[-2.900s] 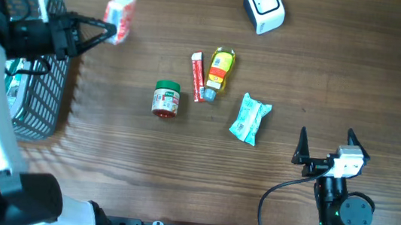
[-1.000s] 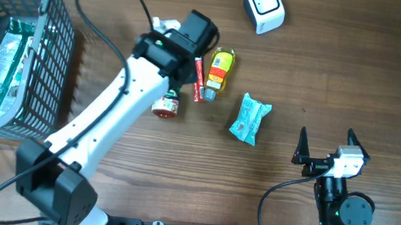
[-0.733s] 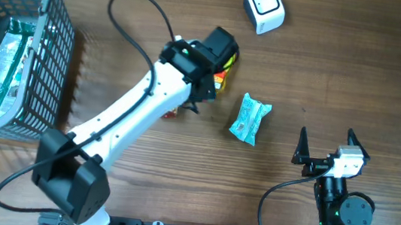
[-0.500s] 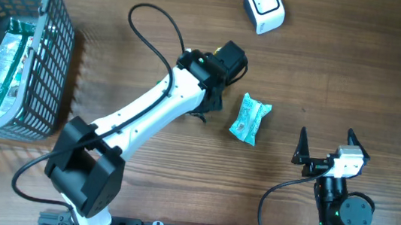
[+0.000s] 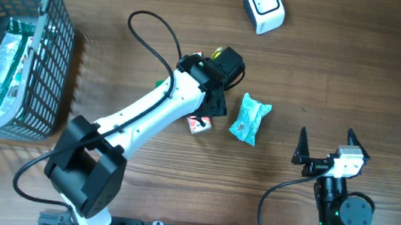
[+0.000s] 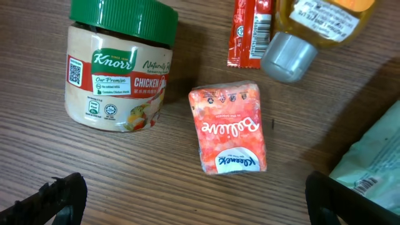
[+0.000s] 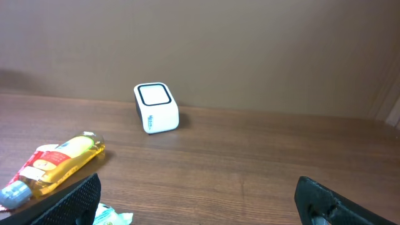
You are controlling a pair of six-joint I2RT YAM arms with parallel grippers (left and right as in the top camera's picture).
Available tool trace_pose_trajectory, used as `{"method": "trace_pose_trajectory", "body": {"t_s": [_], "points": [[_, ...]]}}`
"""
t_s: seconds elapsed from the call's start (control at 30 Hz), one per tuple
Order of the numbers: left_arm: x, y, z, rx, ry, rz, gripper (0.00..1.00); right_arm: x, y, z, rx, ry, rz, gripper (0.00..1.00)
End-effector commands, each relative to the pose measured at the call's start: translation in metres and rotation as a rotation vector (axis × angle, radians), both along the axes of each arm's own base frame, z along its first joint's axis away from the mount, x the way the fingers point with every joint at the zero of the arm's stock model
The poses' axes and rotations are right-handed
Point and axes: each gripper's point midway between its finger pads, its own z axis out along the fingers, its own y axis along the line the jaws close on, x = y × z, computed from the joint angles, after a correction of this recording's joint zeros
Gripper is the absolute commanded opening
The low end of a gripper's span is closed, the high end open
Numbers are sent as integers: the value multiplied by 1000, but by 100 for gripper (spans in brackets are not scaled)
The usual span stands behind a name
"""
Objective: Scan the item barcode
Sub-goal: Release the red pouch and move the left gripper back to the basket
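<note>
Plainly tissue pack (image 6: 228,128) lying free between spread left fingers (image 6: 56,197).

Overhead downward; left close, right level

White L arm (image 5: 147,114), blk gripper (image 6: 190,194) (looped cable (image 5: 149,27))

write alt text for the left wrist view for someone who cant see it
A small orange Believe pack lies flat on the wooden table, untouched between the wide-open fingertips of the left gripper. A green-lidded Knorr jar lies on its side at upper left. A red sachet and a grey-capped yellow bottle sit at the top, and a pale green packet at the right edge.
</note>
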Motion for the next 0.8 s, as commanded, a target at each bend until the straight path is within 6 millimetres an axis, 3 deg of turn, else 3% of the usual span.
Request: {"method": "trace_pose_trajectory", "body": {"t_s": [0.0, 0.1, 0.13, 0.23, 0.27, 0.53, 0.77], "points": [[8, -2, 38, -54, -106, -39, 100, 0, -4, 2, -17, -10, -22, 100], [19, 14, 84, -58, -261, -10, 100, 0, -4, 2, -17, -10, -22, 100], [24, 35, 119, -66, -373, 26, 100, 0, -4, 2, -17, -10, -22, 100], [29, 66, 148, -68, -457, 96, 100, 0, -4, 2, -17, -10, -22, 100], [30, 86, 160, -69, -490, 149, 100, 0, -4, 2, -17, -10, -22, 100], [28, 206, 209, -2, -630, 388, 100, 0, -4, 2, -18, -10, -22, 100], [20, 274, 253, 70, -791, 505, 100, 0, -4, 2, -17, -10, -22, 100]]}}
